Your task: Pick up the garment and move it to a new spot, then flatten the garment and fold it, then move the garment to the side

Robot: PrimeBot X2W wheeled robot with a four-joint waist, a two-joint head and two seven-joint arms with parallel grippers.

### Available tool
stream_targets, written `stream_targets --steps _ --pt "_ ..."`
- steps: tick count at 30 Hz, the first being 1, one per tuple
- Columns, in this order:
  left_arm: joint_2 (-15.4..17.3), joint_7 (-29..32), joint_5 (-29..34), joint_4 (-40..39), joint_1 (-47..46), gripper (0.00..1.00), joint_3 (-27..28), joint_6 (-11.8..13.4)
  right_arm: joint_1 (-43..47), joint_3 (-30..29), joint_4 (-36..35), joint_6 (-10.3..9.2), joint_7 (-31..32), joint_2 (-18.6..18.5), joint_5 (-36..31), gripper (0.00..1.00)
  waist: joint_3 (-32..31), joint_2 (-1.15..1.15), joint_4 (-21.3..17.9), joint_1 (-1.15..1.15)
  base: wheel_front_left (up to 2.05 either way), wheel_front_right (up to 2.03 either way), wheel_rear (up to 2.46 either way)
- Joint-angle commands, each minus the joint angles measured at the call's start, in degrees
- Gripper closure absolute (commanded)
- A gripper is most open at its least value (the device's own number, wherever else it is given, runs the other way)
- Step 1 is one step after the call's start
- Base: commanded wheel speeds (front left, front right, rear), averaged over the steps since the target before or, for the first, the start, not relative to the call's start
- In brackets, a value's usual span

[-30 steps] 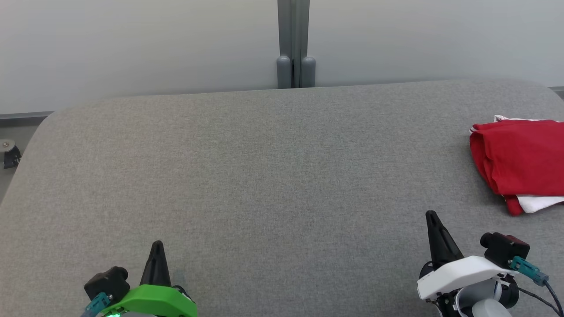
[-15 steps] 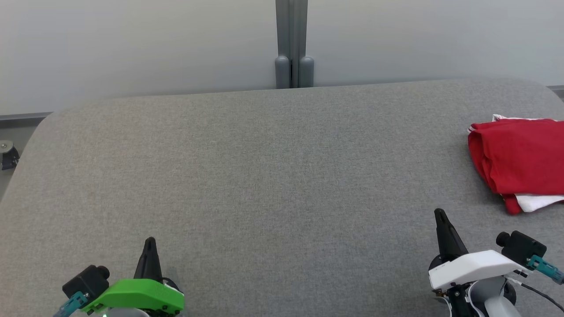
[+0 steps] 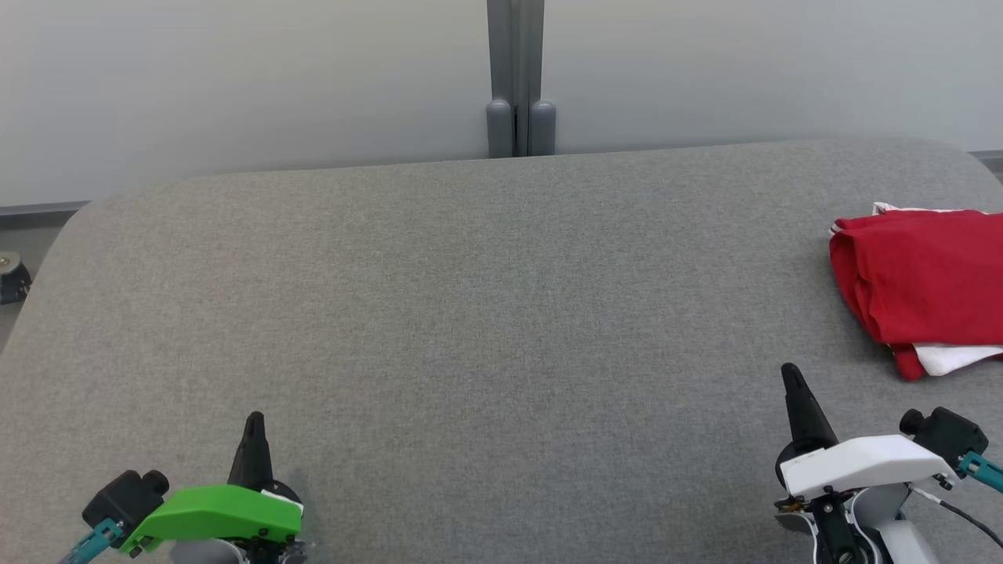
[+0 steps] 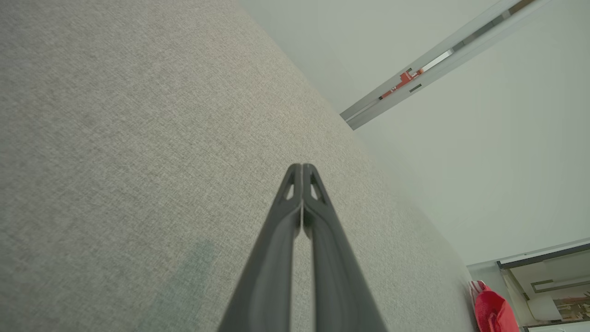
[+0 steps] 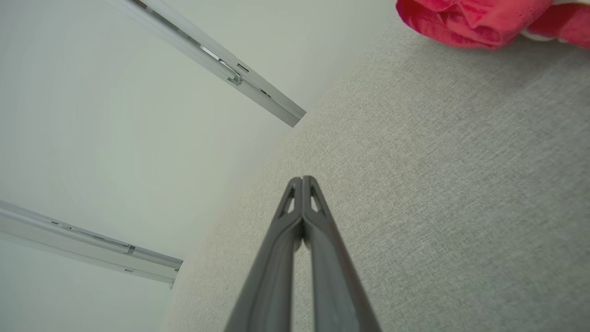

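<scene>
Both jaws are resting closed and empty near eight and four o'clock; the folded red-and-white cloth garment (image 3: 921, 278) is lying at three o'clock on the grey fabric surface (image 3: 470, 313), seemingly set aside, needing only retreat.

Grey woven-fabric surface (image 3: 501, 313), rounded at both far corners, spreading across most of the head view. Behind it, pale matte wall panels (image 3: 235, 78), joined by a grey vertical post (image 3: 515, 70) with two rounded caps at its foot. At far left, a strip of grey floor (image 3: 22, 233) and a small dark caster-like foot (image 3: 12, 278). Lit softly and evenly, with only faint shadows.
</scene>
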Motion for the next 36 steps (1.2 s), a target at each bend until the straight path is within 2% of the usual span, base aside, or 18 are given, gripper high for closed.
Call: stream_targets --steps 1,36 --pt "0.19 0.49 -1.79 -0.82 -1.73 1.0 0.57 -0.5 -1.45 -0.39 -0.92 0.04 0.45 -0.42 1.89 1.0 0.0 0.0 -0.03 0.0 0.0 0.0 0.0" --pt "0.25 6.06 -20.92 -2.53 -3.12 1.0 5.13 -3.84 -2.44 -2.97 -1.86 0.03 5.73 -0.72 21.99 1.0 0.0 0.0 -0.64 0.0 0.0 0.0 0.0"
